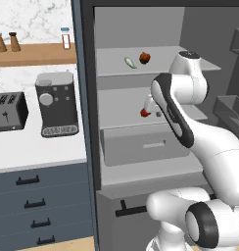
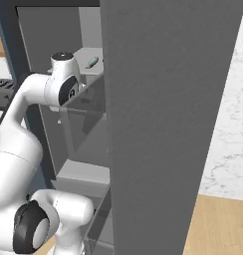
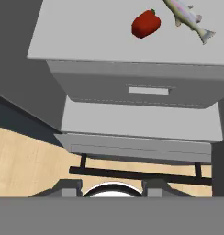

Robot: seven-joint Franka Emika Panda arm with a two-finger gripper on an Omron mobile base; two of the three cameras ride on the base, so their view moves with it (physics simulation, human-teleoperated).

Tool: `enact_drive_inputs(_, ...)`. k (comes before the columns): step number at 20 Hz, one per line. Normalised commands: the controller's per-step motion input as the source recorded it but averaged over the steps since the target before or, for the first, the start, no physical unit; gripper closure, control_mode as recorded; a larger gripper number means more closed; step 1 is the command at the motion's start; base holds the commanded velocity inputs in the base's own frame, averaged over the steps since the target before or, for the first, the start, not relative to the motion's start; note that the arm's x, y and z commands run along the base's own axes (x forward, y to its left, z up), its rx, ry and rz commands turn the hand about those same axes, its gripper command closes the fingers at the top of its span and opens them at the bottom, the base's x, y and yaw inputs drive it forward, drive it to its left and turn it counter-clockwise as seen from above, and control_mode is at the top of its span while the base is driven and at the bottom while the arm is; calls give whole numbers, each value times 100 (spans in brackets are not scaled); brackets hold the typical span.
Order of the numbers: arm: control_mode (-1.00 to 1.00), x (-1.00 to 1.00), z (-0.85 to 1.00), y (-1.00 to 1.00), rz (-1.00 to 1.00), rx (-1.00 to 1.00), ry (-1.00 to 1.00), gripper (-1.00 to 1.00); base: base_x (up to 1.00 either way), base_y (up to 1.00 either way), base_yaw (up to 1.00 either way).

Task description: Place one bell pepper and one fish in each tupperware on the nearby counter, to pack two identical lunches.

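Inside the open grey fridge [image 1: 141, 29], two shelves are seen to carry food. On the upper shelf [image 1: 165, 68] a red bell pepper [image 1: 145, 58] and a pale fish [image 1: 130, 62] are laid just beside each other, apart. On the middle shelf [image 3: 86, 41] a second red bell pepper [image 3: 145, 24] is set near a second fish [image 3: 187, 16], silver with a pink stripe; the two are not touching. Below that shelf a closed grey drawer [image 3: 141, 92] with a pale recessed handle is fitted; whatever it holds is hidden.

Left of the fridge, the white counter [image 1: 23, 152] over slate-blue drawer fronts is occupied by a toaster [image 1: 9, 112] and a coffee machine [image 1: 56, 104].

The gripper [image 3: 111, 188] is shown at the bottom of the hand view, well above the middle shelf's food, with nothing between its fingertips [image 3: 68, 187]; they are set apart, but whether it is fully spread cannot be told.
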Motion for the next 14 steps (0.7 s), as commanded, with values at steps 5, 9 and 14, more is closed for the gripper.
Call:
enact_drive_inputs(5, -100, 0, -16, -10, -1, 0, -1, -100, 0, 0, 0)
enact_drive_inputs(9, -100, 8, -56, -18, -14, 0, -13, -100, 0, 0, 0)
enact_drive_inputs(14, -100, 14, -51, -6, -16, 0, -15, -100, 0, 0, 0)
